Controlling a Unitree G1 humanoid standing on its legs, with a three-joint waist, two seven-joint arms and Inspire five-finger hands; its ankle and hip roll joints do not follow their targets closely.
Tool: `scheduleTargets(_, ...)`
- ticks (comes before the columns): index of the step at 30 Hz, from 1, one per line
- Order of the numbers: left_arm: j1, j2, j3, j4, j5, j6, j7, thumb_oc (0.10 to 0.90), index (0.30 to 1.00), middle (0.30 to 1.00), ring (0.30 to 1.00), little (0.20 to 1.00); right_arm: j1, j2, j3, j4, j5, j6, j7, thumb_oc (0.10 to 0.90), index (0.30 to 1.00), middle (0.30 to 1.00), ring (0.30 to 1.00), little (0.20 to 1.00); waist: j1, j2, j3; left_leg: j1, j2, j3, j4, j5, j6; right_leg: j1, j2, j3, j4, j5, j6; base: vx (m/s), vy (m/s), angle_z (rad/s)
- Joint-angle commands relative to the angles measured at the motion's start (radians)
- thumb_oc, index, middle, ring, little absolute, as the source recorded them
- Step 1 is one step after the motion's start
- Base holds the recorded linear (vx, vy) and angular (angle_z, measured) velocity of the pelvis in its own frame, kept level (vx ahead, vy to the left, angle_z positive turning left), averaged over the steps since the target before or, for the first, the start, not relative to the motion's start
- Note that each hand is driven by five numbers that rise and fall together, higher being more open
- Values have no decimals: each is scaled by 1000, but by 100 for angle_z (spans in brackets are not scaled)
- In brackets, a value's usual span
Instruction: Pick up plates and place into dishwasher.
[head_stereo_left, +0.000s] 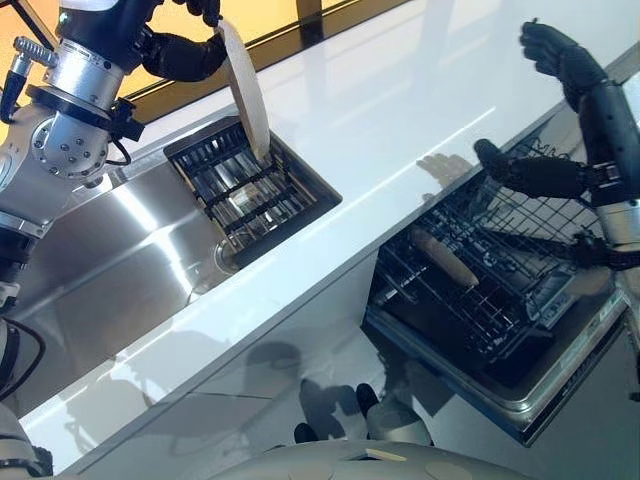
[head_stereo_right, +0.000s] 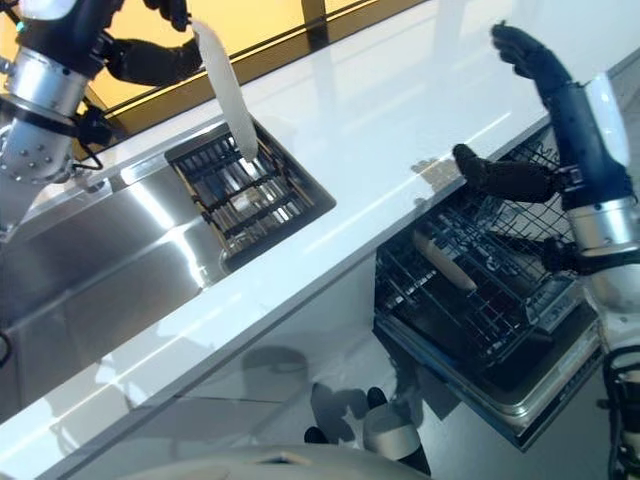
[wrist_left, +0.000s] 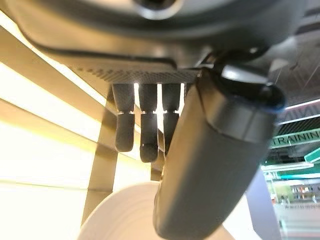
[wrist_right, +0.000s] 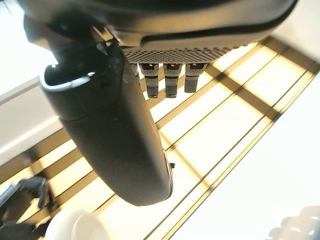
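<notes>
1. I see the left hand (head_stereo_left: 190, 50) with its fingers pinching the top edge of a round cream plate (head_stereo_left: 246, 90), held edge-on above the dark slotted rack (head_stereo_left: 250, 190).
2. Beside the rack, the white glossy surface (head_stereo_left: 400, 110).
3. Right hand (head_stereo_left: 560, 55) raised over the dishwasher's wire basket (head_stereo_left: 500, 270), fingers spread, holding nothing.

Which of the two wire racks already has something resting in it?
The dark wire dishwasher rack, pulled out below the counter, holds a beige plate. The sink's black rack looks empty; its plate is raised in the left robot hand.
</notes>
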Motion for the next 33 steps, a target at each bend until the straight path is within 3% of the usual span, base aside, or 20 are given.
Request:
scheduleTargets(1, -22, 30, 125, 13, -61, -1, 73, 100, 300, 300, 300, 200, -118, -26, -21, -77, 55, -25, -37, 800, 900, 900, 900, 900, 25, 5, -145, -18, -17, -77, 5, -39, -15, -10, 19, -49, 24, -38, 93, 1, -10, 8)
scheduleTargets(5, -27, 26, 122, 6, -65, -15, 73, 100, 300, 300, 300, 200, -144, -18, 3, -78, 91, -5, -11, 800, 900, 900, 900, 900, 28, 6, -144, -18, -17, -80, 6, -38, -16, -10, 18, -51, 28, -39, 94, -1, -3, 9)
scheduleTargets(13, -141, -8, 38, -20, -86, 22, 70, 100, 300, 300, 300, 200, -226, 44, 113, -106, 188, 32, 39, 800, 900, 900, 900, 900, 30, 14, -142, -14, -17, -81, 6, -39, -15, -7, 15, -50, 24, -37, 95, 0, 0, 0)
scheduleTargets(33, -268, -133, -87, 54, -89, 61, 50, 100, 300, 300, 300, 200, -333, 153, 265, -92, 282, 119, 98, 800, 900, 900, 900, 900, 16, 20, -145, -3, -13, -59, 9, -44, -15, -7, 9, -34, 27, -33, 100, 0, 0, 0)
